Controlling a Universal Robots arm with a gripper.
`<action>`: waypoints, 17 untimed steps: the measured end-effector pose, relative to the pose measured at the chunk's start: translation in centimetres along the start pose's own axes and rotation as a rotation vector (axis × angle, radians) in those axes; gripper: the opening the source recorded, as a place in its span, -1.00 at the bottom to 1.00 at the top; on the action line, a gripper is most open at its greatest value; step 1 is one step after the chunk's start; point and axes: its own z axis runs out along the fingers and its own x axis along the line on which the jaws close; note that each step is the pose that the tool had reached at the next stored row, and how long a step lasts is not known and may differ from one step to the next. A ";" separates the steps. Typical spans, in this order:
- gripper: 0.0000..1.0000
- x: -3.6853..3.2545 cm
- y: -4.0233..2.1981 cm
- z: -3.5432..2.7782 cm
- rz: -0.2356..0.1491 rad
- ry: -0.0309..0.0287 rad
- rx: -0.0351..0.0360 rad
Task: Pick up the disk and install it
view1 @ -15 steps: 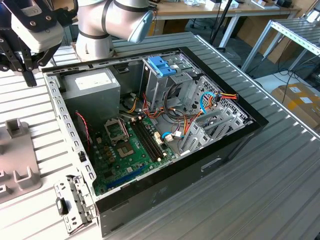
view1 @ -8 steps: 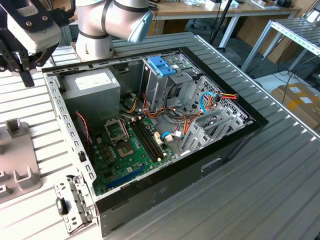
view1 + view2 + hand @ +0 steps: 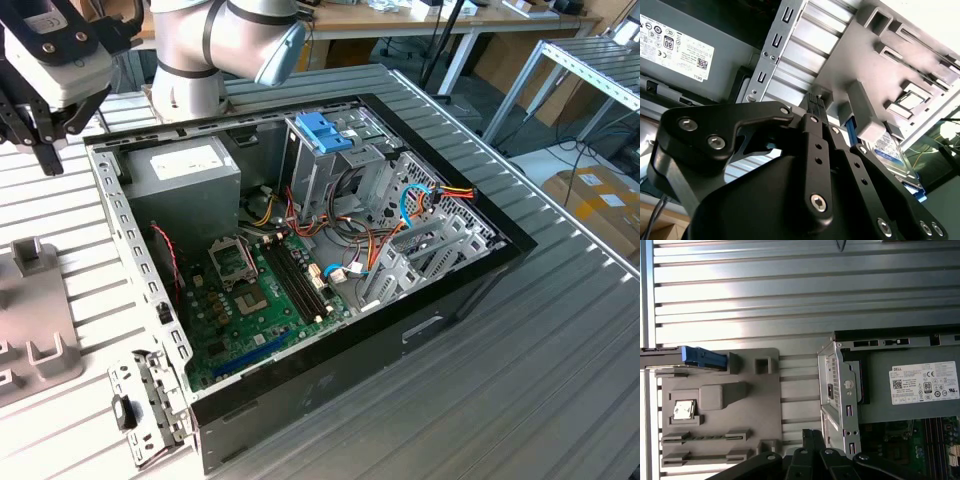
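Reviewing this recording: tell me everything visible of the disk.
The disk is a flat silver-grey metal drive with a white-and-blue label, set in a bright blue plastic carrier frame. It stands on edge in a slot of the grey holder plate, against its posts, on the side away from the computer case. The gripper is apart from it.

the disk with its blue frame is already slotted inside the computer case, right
No. The disk with its blue frame sits on the grey holder plate outside the computer case, not slotted inside it; the first wrist view shows this.
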 end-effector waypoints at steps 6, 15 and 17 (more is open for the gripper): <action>-0.79 0.42 -0.03 -0.01 0.000 0.0000 0.0000; -0.79 0.87 -0.06 -0.03 0.000 0.0000 0.0001; -0.79 1.01 -0.08 -0.03 0.000 0.0000 0.0000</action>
